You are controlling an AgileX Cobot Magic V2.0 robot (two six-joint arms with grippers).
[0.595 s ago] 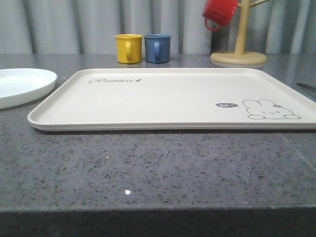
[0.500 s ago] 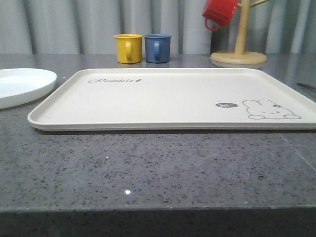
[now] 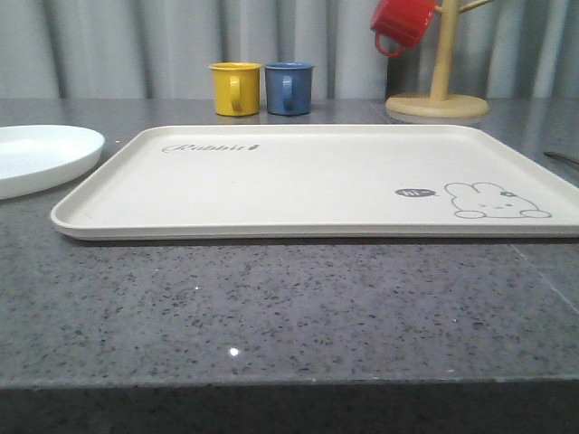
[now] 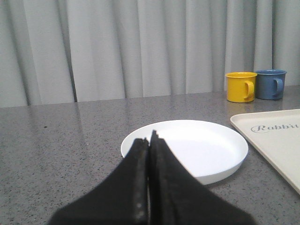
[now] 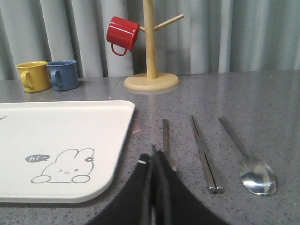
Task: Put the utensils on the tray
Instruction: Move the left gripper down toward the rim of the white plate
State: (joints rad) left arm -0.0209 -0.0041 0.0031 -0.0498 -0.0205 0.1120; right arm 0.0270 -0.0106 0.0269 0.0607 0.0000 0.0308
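The cream tray [image 3: 308, 181] with the rabbit drawing lies empty in the middle of the grey counter. Left of it sits the white plate [image 3: 36, 158]. In the left wrist view my left gripper [image 4: 150, 138] is shut and empty, just short of the plate [image 4: 201, 150]. To the right of the tray [image 5: 56, 131] lie the fork [image 5: 165, 133], the pair of chopsticks [image 5: 204, 152] and the spoon [image 5: 255, 176], side by side on the counter. My right gripper [image 5: 153, 154] is shut and empty, and its fingers hide the fork's near end.
A yellow mug [image 3: 235, 88] and a blue mug [image 3: 289, 87] stand behind the tray. At the back right a wooden mug tree [image 3: 439, 86] holds a red mug [image 3: 401, 23]. A grey curtain closes off the back.
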